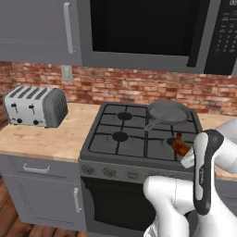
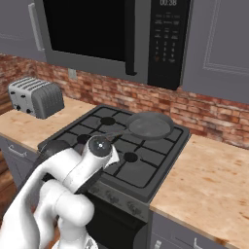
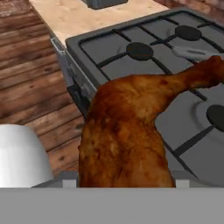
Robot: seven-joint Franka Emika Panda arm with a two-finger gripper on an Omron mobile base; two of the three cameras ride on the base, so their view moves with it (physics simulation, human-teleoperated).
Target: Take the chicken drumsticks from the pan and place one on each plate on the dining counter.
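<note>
My gripper point(image 3: 124, 183) is shut on a dark reddish-brown chicken drumstick point(image 3: 127, 131), which hides most of the fingers. From the left base view the drumstick point(image 1: 180, 146) hangs over the stove's front right burner, just past my wrist. The pan point(image 1: 169, 112), grey and round, sits on the back right burner and looks empty; it is the same in the right base view point(image 2: 150, 125). Its thin handle point(image 3: 192, 53) points toward the stove's middle. The plates and the dining counter are out of view.
The black gas stove point(image 1: 139, 139) sits between two wooden worktops point(image 2: 209, 189). A silver toaster point(image 1: 34, 106) stands on the left worktop. A microwave point(image 2: 97, 29) hangs above the stove. Wooden floor point(image 3: 30, 65) lies below the stove's front edge.
</note>
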